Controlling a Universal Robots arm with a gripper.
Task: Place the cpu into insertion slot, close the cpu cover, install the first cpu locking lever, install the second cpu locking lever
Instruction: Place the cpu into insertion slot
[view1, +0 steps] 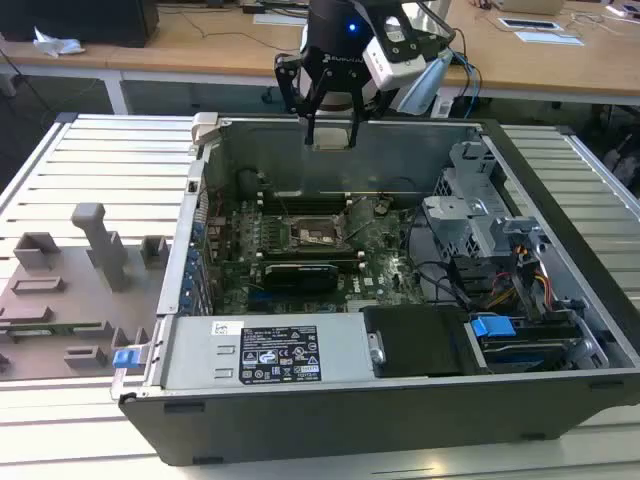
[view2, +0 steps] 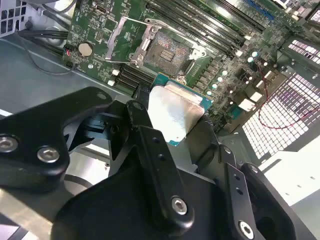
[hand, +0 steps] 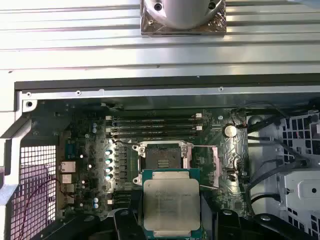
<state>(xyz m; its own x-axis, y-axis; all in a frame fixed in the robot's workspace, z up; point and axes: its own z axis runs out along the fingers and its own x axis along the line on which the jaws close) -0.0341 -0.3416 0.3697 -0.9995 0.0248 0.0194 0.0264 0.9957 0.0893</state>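
Gripper (view1: 331, 130): clamped on the cpu (hand: 171, 204) by two opposite edges, chip flat, metal top up | position: high over the computer case's (view1: 400, 410) far side | insertion slot (hand: 162, 161): uncovered, well below, offset toward the case's middle | edges roughly parallel to the chip's.

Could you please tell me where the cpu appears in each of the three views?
Exterior view: the cpu in the gripper, up at the case far wall.
First wrist view: the cpu beside the insertion slot.
Second wrist view: the cpu, tilted, beside that slot.
Shared landmark: the insertion slot.
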